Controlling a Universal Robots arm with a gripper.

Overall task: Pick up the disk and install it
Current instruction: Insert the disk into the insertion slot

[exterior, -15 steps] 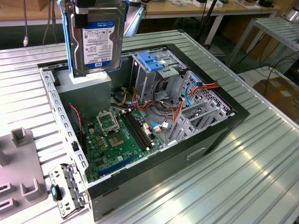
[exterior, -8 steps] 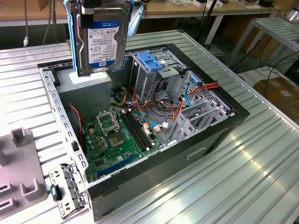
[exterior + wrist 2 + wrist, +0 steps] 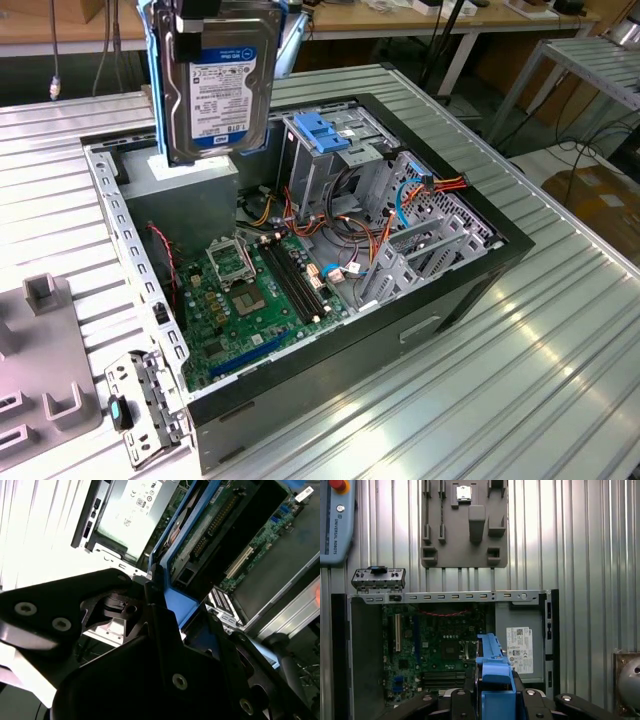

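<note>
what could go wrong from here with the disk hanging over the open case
The hand holds the disk upright by its upper edge, above the open computer case. If the grip slipped, the disk could drop onto the motherboard. Loose orange and red cables lie beside the drive cage with its light-blue flap. They might snag or get pinched if the disk is lowered there.
</note>
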